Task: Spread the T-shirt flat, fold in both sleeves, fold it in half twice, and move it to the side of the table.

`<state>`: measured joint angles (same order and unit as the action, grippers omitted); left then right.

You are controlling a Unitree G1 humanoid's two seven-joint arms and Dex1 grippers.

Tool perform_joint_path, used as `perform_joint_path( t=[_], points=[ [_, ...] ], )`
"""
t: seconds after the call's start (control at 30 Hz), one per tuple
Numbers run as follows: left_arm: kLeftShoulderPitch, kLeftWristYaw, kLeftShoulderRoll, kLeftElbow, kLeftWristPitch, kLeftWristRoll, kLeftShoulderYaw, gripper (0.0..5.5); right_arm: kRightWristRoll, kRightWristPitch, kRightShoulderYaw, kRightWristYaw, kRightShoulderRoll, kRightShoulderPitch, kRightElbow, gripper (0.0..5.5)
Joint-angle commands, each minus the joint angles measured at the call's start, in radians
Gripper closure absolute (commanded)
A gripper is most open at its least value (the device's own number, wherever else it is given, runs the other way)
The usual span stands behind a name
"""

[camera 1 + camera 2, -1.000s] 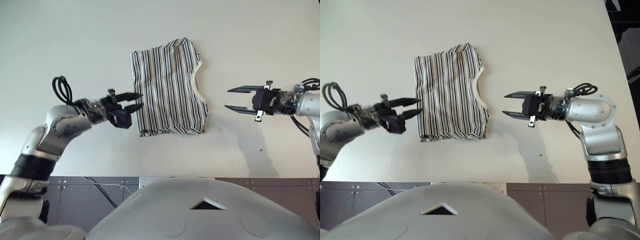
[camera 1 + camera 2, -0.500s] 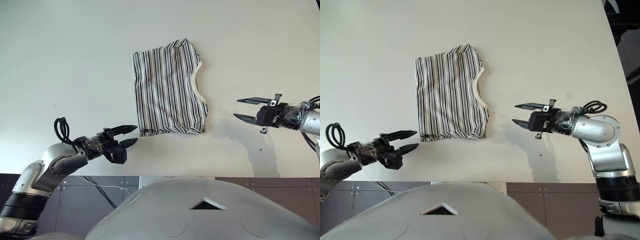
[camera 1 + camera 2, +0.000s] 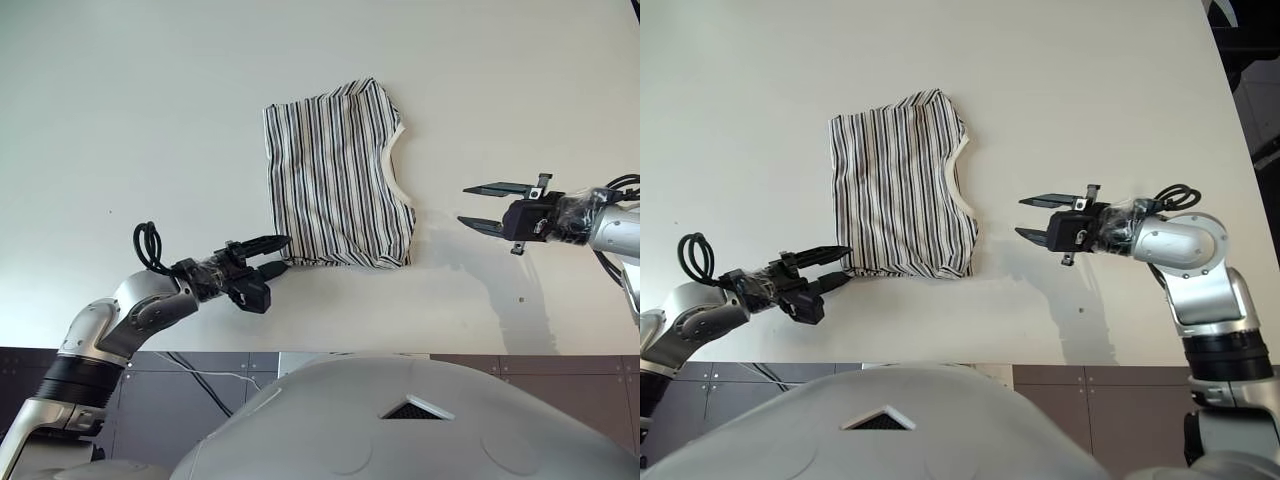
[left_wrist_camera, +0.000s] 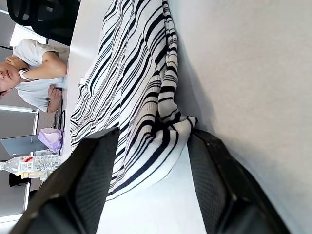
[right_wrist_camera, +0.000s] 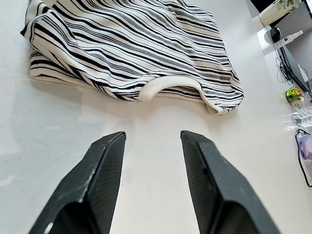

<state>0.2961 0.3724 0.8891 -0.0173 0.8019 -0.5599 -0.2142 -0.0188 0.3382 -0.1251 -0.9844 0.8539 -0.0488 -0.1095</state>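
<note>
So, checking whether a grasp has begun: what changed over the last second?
The left gripper drew back toward the table's near edge, then came to the striped T-shirt's near left corner, open and straddling it. The right gripper backed off, then edged closer again, open, apart from the shirt. The T-shirt stayed folded in place.

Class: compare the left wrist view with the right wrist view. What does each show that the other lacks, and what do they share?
Left wrist view: the left tool has a black finger either side of a folded corner of the black-and-white striped cotton T-shirt. Right wrist view: the right tool, open over the bare white table, short of the shirt's cream neckline. Both: the folded shirt lying on the table.
</note>
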Motion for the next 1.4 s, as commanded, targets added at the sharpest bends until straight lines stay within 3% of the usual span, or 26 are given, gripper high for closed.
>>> perform_joint_path(
  t=[0.03,0.43,0.57,0.77,1.07,1.33,1.4],
  points=[
    [-0.008,0.033,0.009,0.036,-0.001,-0.034,-0.039,3.58,-0.021,0.015,-0.016,0.010,-0.010,0.028,0.013,3.44],
    [-0.061,0.063,0.015,0.092,0.001,0.012,-0.071,5.23,-0.020,0.078,-0.033,0.016,-0.014,0.018,-0.010,3.44],
    [-0.058,0.096,0.037,0.070,0.012,0.060,-0.067,5.27,-0.127,0.266,-0.078,0.025,0.032,-0.059,-0.007,3.44],
    [-0.056,0.136,0.057,0.056,0.027,0.100,-0.068,5.29,-0.251,0.340,-0.137,0.134,-0.044,-0.087,0.016,2.43],
    [-0.090,0.170,0.044,0.065,0.041,0.104,-0.088,5.29,-0.494,0.435,-0.267,0.266,-0.106,0.036,0.200,2.43],
    [-0.112,0.180,0.041,0.066,0.049,0.110,-0.101,5.29,-0.546,0.490,-0.366,0.325,-0.120,0.090,0.266,2.43],
    [-0.120,0.180,0.044,0.076,0.056,0.110,-0.102,5.30,-0.543,0.490,-0.378,0.333,-0.120,0.103,0.286,2.72]
  ],
)
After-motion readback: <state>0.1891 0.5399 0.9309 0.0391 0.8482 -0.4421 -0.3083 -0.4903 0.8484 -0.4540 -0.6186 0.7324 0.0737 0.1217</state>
